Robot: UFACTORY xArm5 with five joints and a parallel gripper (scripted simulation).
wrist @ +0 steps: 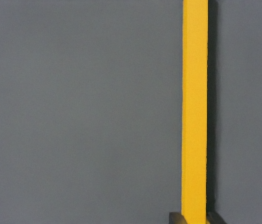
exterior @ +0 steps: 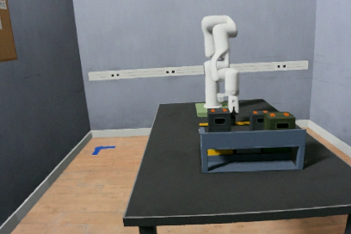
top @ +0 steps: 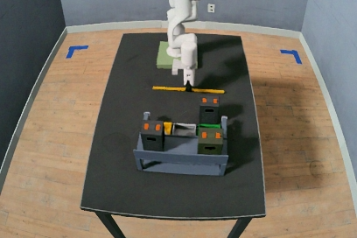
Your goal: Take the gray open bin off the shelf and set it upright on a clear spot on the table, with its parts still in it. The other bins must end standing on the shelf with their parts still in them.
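Note:
My gripper [top: 188, 86] [exterior: 233, 109] [wrist: 194, 218] is shut on the middle of a long yellow bar [top: 168, 88] [wrist: 194, 100]. It holds the bar level, low over the black table [top: 131, 101] [exterior: 172, 164], behind the shelf. The blue-gray shelf [top: 181, 159] [exterior: 251, 138] stands at the table's middle front. The gray open bin [top: 184, 129] sits on it between a dark bin [top: 152, 136] [exterior: 219, 120] on the left and an olive bin [top: 210, 141] [exterior: 280, 120] on the right. A yellow bin [top: 167, 126] shows just left of the gray bin. The shelf's rail hides the gray bin in the exterior view.
Another dark bin [top: 209, 109] [exterior: 259, 119] stands at the shelf's back right corner. A green pad [top: 164, 55] [exterior: 202, 107] lies under the arm's base at the table's far end. The table's edges are near the shelf's front.

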